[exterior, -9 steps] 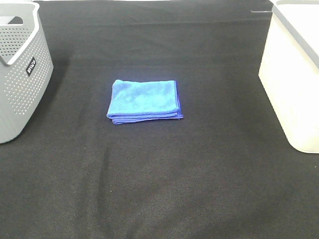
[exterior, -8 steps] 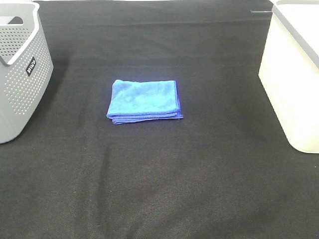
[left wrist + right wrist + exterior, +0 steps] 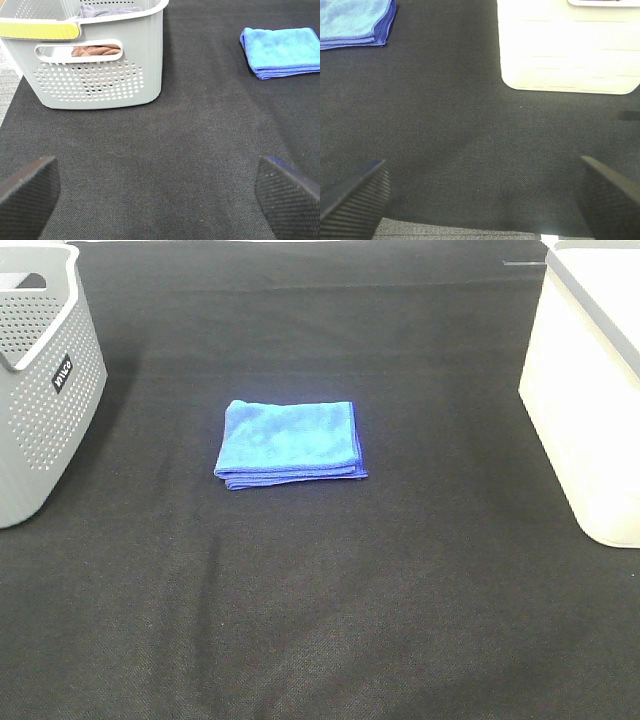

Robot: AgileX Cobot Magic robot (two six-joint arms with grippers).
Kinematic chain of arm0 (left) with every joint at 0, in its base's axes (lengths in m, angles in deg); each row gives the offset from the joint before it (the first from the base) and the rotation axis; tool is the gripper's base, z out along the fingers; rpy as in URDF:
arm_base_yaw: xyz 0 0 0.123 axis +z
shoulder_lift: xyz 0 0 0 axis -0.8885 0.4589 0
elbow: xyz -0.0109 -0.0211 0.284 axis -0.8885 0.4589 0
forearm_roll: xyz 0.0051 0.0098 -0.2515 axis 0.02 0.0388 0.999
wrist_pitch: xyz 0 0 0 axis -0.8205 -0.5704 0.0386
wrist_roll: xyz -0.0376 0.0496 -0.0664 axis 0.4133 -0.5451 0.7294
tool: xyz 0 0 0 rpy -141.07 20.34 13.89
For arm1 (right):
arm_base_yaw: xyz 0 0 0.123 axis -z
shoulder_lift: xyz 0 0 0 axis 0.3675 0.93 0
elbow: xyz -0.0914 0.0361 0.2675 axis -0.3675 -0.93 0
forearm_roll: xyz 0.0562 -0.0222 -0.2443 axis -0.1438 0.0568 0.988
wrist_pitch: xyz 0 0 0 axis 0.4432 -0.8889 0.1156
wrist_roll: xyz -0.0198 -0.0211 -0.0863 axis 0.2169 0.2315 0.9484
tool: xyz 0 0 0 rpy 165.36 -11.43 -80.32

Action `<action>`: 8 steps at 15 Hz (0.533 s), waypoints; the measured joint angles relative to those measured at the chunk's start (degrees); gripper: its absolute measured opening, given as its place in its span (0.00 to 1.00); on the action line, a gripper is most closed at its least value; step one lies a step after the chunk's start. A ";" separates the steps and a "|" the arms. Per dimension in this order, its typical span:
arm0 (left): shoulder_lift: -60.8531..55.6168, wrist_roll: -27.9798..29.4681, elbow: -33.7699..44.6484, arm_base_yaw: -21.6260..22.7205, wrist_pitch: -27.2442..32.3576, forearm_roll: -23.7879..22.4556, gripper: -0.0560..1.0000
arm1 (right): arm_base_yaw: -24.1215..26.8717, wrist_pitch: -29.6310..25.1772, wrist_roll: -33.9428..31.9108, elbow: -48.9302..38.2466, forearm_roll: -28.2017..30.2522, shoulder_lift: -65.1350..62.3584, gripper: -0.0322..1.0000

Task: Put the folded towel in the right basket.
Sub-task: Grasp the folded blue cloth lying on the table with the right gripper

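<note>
Fingers wide apart on both arms, nothing held, nothing touched. Left gripper [image 3: 159, 200]: black textured pads [image 3: 27, 192] spread far, only the black fabric table cover [image 3: 330, 630] between them. Right gripper [image 3: 481, 200]: same, spread wide over bare cover.

Change over the last half second: none visible. The blue folded microfibre towel [image 3: 290, 443] has the same spot and the same fold, edges stacked toward the camera. Neither arm has entered the exterior high view. Judgement: the task is not started, and the reach for the towel is still to come.

The towel lies flat on the cover, a little left of centre and slightly above the middle of the exterior frame, well apart from both baskets. The white smooth-walled plastic basket [image 3: 590, 420], the target, sits at the right edge of the frame, partly cropped. The grey perforated plastic basket [image 3: 45, 410] sits at the upper left; the left wrist view shows some cloth already inside it.

Both wrist cameras see the towel at a distance, so neither gripper is close. Next needs, as a guess: descend over the towel, pinch all layers so the fold holds, carry it right and clear the white rim.
</note>
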 joint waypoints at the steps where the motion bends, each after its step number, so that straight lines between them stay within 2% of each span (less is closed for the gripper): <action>1: 0.00 0.00 0.00 0.00 0.00 0.00 0.99 | 0.00 0.00 0.00 0.00 0.00 0.00 0.97; 8: 0.00 0.00 0.00 0.00 0.00 0.00 0.99 | 0.00 0.00 0.00 0.00 0.00 0.00 0.97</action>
